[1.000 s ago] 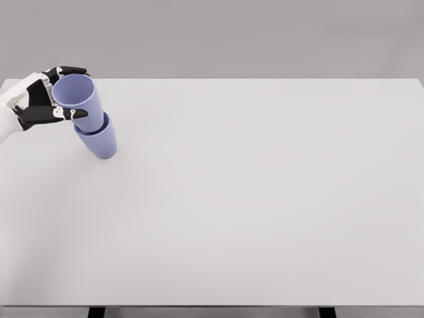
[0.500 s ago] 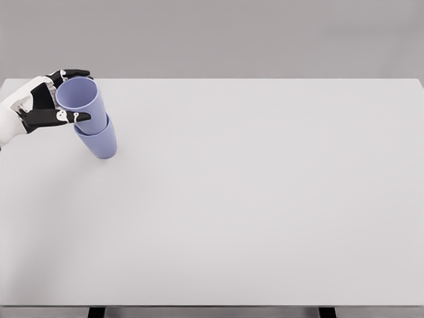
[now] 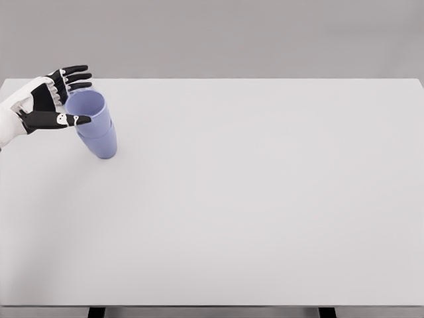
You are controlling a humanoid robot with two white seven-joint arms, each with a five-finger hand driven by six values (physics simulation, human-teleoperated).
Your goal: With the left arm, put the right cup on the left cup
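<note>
Left hand [image 3: 50,99] at the far left corner of the counter [image 3: 265,199], arm entering from the left edge. Fingers [image 3: 74,69] spread apart and straightened, thumb [image 3: 63,120] extended along the near side of the cup rim. Nothing clamped: upper fingers just behind the rim, thumb tip at or just touching the cup's left wall; contact not resolvable.

Just right of the hand: upper cup [image 3: 88,112], lavender-blue, nested inside lower cup [image 3: 101,142] of the same colour. Upper cup seated deep, only a short band of its wall and the open mouth showing above the lower rim. Stack standing on the counter near the far left corner, appearing to lean with the mouth toward the upper left. Base of lower cup resting on the counter surface.

Right of the stack: white counter surface running to the far right corner and the near edge. Grey wall behind the far edge. Dark legs [image 3: 97,312] visible under the near edge, left and right.

Right hand not visible.
</note>
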